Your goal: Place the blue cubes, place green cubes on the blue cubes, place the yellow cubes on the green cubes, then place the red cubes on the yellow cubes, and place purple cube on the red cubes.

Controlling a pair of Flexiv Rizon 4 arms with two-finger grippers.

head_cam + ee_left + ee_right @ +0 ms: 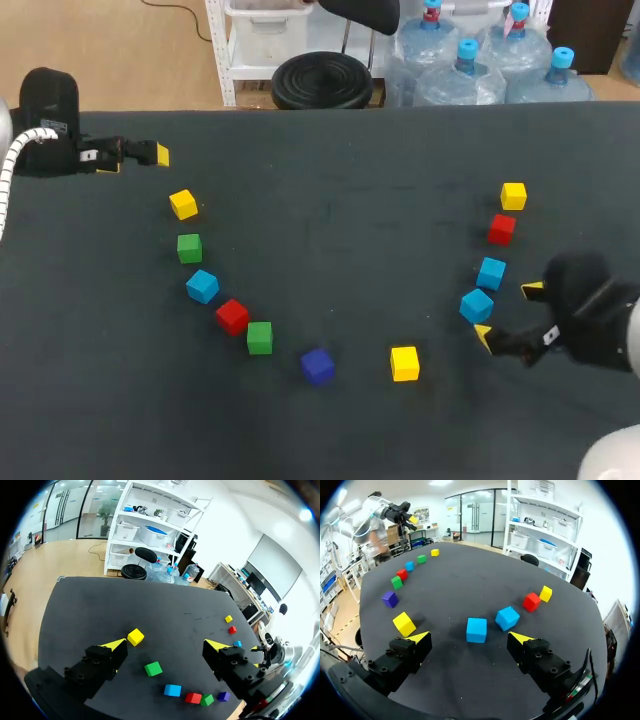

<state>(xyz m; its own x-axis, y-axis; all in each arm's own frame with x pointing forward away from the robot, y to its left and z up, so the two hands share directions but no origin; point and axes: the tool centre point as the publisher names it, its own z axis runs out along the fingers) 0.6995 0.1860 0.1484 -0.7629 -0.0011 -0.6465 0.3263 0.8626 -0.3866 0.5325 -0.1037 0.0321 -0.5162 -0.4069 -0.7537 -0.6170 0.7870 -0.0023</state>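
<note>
Cubes lie scattered in an arc on the black table point(330, 210). On the left are a yellow cube point(183, 204), green cube point(189, 248), blue cube point(202, 286), red cube point(232, 316) and a second green cube point(260, 337). A purple cube point(318, 366) and a yellow cube point(404, 363) lie at the front. On the right sit two blue cubes point(476, 305) point(490, 272), a red cube point(501, 229) and a yellow cube point(513, 196). My right gripper point(508, 314) point(469, 641) is open, with the nearer blue cube point(476, 629) just ahead of its fingertips. My left gripper point(150, 155) point(166, 645) hangs open and empty at the far left, behind the yellow cube point(135, 637).
No cube is stacked on another. The table's back edge point(330, 110) runs just behind the left gripper. Bare black surface fills the middle, between the two groups of cubes.
</note>
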